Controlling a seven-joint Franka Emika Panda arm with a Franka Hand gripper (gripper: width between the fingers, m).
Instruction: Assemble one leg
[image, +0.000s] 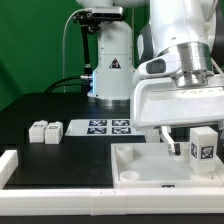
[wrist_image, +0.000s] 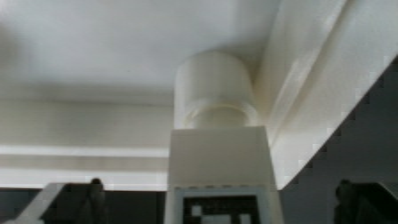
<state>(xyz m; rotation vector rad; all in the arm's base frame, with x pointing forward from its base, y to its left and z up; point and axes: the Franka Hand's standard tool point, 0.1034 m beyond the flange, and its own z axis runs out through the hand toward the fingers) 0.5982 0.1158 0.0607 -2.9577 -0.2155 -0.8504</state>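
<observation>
Since the leg (image: 203, 148) is seated upright in the panel (image: 135, 165) corner socket, the tool (image: 186, 146) is spread wide around it, nothing gripped.

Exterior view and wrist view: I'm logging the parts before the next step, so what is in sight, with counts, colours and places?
Leg: one, white with a black-and-white tag, upright on the panel's corner at the exterior view's right, between the open fingers.
Spare legs: two or three, white, tagged, on the black table at the exterior view's left.
Panel: one, white, large, front right.
Marker board: one, white with black tags, behind the panel.
Table: black.
Gripper: one, white, open around the leg.
</observation>
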